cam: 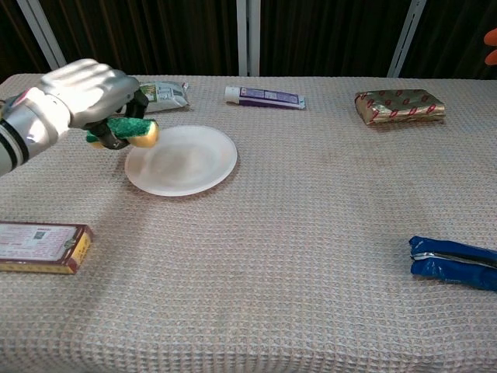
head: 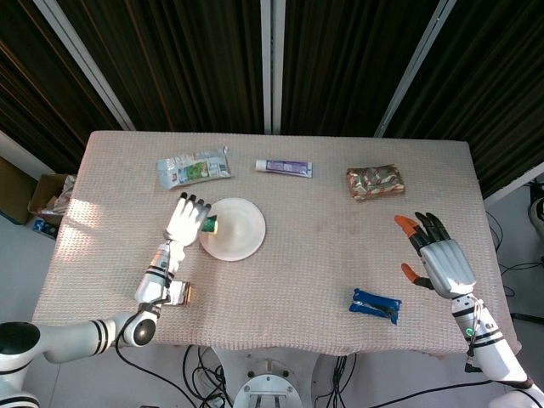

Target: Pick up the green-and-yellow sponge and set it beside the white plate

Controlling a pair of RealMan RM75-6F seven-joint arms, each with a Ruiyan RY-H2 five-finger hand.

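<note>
Your left hand (cam: 81, 89) grasps the green-and-yellow sponge (cam: 130, 131), held above the cloth just left of the white plate (cam: 181, 159). Expect it light, soft and compressible; keep hold across its broad faces. Your right hand (head: 438, 257), well right of the plate, hangs released, fingers spread.

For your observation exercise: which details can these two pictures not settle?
- Sponge: the left hand wraps it in both views; underside hidden.
- Right hand: chest view's edge leaves only two orange fingertips.
- Toothpaste tube: lettering too small.
- Flat box: cut by the chest view's edge.
</note>
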